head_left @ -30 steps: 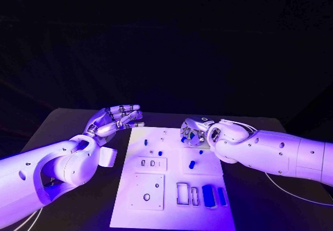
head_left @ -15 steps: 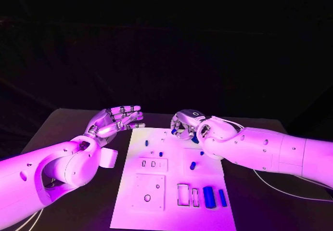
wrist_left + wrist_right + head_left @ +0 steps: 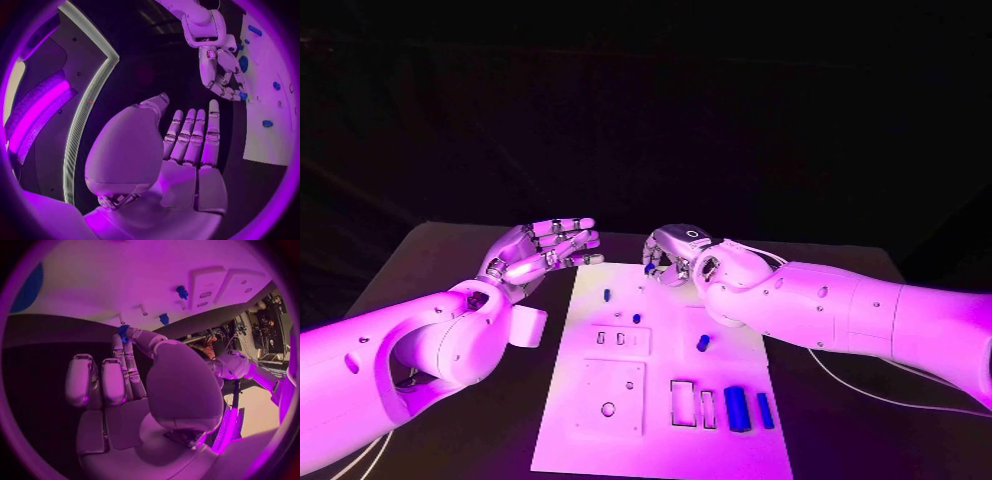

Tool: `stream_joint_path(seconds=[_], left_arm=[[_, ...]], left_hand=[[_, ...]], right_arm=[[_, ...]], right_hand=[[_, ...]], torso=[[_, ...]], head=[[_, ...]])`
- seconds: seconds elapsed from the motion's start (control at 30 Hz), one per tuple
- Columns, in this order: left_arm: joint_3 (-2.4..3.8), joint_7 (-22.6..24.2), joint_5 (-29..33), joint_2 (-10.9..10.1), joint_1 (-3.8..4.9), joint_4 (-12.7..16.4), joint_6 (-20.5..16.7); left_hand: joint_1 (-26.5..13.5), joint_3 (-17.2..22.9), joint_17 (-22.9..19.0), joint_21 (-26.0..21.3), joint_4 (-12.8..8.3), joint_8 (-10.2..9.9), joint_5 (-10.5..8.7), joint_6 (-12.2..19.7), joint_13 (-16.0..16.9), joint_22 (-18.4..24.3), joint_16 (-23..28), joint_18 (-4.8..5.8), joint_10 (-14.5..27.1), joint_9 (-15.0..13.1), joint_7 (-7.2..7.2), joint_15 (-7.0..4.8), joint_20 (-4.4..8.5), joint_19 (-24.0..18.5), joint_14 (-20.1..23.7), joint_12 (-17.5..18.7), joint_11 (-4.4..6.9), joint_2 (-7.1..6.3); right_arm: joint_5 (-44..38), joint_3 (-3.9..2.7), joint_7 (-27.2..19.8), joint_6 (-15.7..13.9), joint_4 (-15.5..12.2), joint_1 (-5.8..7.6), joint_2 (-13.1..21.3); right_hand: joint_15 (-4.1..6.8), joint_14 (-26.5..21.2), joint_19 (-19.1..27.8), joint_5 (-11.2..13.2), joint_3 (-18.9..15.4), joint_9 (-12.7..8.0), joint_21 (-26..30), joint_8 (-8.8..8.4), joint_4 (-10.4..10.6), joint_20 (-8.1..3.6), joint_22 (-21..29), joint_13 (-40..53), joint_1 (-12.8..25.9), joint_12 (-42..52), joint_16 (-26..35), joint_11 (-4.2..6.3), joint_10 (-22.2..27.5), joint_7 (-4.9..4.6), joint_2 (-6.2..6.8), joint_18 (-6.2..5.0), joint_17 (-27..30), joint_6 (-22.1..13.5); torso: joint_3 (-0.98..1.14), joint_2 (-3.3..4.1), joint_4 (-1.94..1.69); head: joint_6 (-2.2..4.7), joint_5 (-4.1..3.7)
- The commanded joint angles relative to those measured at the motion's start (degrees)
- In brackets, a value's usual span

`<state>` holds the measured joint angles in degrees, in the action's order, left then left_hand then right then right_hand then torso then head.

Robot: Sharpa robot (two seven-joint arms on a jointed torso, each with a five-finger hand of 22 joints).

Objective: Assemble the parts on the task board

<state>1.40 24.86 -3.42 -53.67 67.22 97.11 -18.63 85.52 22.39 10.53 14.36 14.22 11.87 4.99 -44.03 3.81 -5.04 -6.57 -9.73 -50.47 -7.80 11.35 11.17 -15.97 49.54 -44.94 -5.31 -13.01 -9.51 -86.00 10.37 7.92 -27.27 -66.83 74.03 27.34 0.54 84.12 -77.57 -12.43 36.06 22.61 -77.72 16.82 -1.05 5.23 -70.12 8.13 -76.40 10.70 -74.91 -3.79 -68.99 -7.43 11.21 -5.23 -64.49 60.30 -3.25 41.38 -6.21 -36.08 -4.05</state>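
The white task board (image 3: pixel 661 440) lies in the middle of the black table. My right hand (image 3: pixel 672 258) hovers over the board's far edge and pinches a small blue part (image 3: pixel 123 331) between thumb and fingertip. From the left wrist, that hand (image 3: pixel 220 65) shows the blue part (image 3: pixel 242 95) at its fingertips. My left hand (image 3: pixel 538 250) is raised beside the board's far left corner, fingers straight and close together, holding nothing. Small blue pegs (image 3: pixel 606 294) (image 3: pixel 636 317) (image 3: pixel 704 343) stand on the board. Two long blue pieces (image 3: pixel 734 408) (image 3: pixel 764 408) sit at its near right.
A white square plate (image 3: pixel 607 380) and a smaller plate with slots (image 3: pixel 617 340) sit on the board's left half. An open rectangular slot (image 3: pixel 681 402) is beside the long blue pieces. A white cable (image 3: pixel 870 385) trails across the table on the right.
My right hand has moved left and toward the board's far edge, carrying the small blue part. The left hand has stayed where it was.
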Motion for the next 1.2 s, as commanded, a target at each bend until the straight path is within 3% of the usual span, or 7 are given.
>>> stream_joint_path(seconds=[0.03, 0.17, 0.6, 1.03, 1.1, 1.2], left_arm=[[0.06, 0.4, 0.2, 0.1, 0.17, 0.2, 0.7], [0.06, 0.4, 0.2, 0.1, 0.23, 0.2, 0.7], [0.07, 0.3, 0.2, 0.1, 0.36, 0.3, 0.8], [0.07, 0.0, 0.2, 0.0, 0.44, 0.3, 1.1], [0.07, 0.0, 0.2, 0.0, 0.45, 0.3, 1.1], [0.07, 0.0, 0.2, 0.0, 0.46, 0.3, 1.2]], left_hand=[[-0.2, 0.3, 0.1, 0.2, -0.1, 0.1, -0.2, 0.5, -0.1, 0.1, 0.2, -0.41, 0.4, 0.1, 4.11, 0.09, -0.19, -0.2, 0.5, 0.0, 0.01, 0.08], [-0.2, 0.3, 0.1, 0.2, -0.1, 0.1, -0.2, 0.5, -0.1, 0.1, 0.2, -0.41, 0.4, 0.1, 4.11, 0.09, -0.19, -0.2, 0.5, 0.0, 0.01, 0.08], [-0.2, 0.3, 0.1, 0.2, -0.2, 0.1, -0.21, 0.5, -0.1, 0.1, 0.3, -0.4, 0.5, 0.1, 4.1, 0.1, -0.2, -0.3, 0.5, 0.0, 0.01, 0.08], [-0.2, 0.3, 0.1, 0.2, -0.2, 0.1, -0.22, 0.6, -0.1, 0.1, 0.3, -0.4, 0.6, 0.1, 4.1, 0.1, -0.21, -0.3, 0.5, 0.0, 0.0, 0.07], [-0.2, 0.3, 0.1, 0.2, -0.2, 0.1, -0.22, 0.6, -0.1, 0.1, 0.3, -0.4, 0.6, 0.1, 4.1, 0.1, -0.21, -0.3, 0.5, 0.0, 0.0, 0.07], [-0.2, 0.3, 0.1, 0.2, -0.2, 0.1, -0.22, 0.6, -0.1, 0.1, 0.3, -0.4, 0.6, 0.1, 4.1, 0.1, -0.21, -0.3, 0.5, 0.0, 0.0, 0.07]], right_arm=[[-0.1, 0.0, -1.2, 0.8, 0.7, -0.19, -0.7], [0.2, 0.02, -1.5, 1.5, 1.5, -0.42, -1.4], [0.0, 0.05, -0.9, 2.5, 3.6, -0.8, -2.5], [-0.9, 0.06, 0.2, 2.2, 4.4, -0.82, -2.9], [-0.8, 0.06, 0.0, 2.2, 4.6, -0.82, -3.1], [-0.5, 0.08, -0.4, 2.1, 4.9, -0.83, -3.5]], right_hand=[[0.37, 1.5, -0.4, -0.2, 0.1, 0.1, -0.1, 0.4, -0.4, -0.01, -0.1, 0.8, -0.7, 0.1, -0.3, 0.23, -0.5, -0.13, -0.75, 0.88, 0.0, 0.2], [0.36, 1.5, -0.3, -0.2, 0.1, 0.1, -0.1, 0.39, -0.4, 0.0, -0.1, 0.8, -0.6, 0.1, -0.3, 0.22, -0.5, -0.15, -0.74, 0.88, 0.0, 0.1], [0.32, 1.5, -0.3, -0.2, 0.2, 0.3, -0.1, 0.35, -0.4, 0.02, 0.0, 0.8, -0.5, 0.1, -0.4, 0.16, -0.4, -0.2, -0.73, 0.86, -0.1, -0.1], [0.26, 1.4, 0.0, -0.2, 0.3, 0.4, 0.1, 0.26, -0.6, 0.05, 0.2, 0.9, -0.4, 0.1, -0.3, 0.09, -0.2, -0.28, -0.6, 0.79, 0.2, -0.4], [0.09, 1.2, 0.4, -0.2, 0.4, 0.5, 0.4, -0.02, -0.6, 0.15, 0.7, 0.8, -0.1, -0.2, 0.0, -0.12, 0.4, -0.49, -0.4, 0.67, 0.8, -1.0], [-0.93, 0.5, 2.1, -0.2, 1.2, 0.4, 1.8, -1.47, -0.4, 0.88, 2.8, 0.0, 1.1, -2.0, 1.0, -1.35, 4.1, -1.52, 0.53, 0.23, 2.8, -3.5]], torso=[[0.0, 0.11, 0.0], [-0.08, 0.14, -0.16], [-0.07, 0.1, 0.03], [-0.06, 0.18, 0.0], [-0.04, 0.18, -0.04], [-0.05, 0.15, -0.09]], head=[[0.06, 0.19], [0.06, 0.22], [0.0, 0.56], [0.15, 0.6], [0.17, 0.6], [0.17, 0.55]])
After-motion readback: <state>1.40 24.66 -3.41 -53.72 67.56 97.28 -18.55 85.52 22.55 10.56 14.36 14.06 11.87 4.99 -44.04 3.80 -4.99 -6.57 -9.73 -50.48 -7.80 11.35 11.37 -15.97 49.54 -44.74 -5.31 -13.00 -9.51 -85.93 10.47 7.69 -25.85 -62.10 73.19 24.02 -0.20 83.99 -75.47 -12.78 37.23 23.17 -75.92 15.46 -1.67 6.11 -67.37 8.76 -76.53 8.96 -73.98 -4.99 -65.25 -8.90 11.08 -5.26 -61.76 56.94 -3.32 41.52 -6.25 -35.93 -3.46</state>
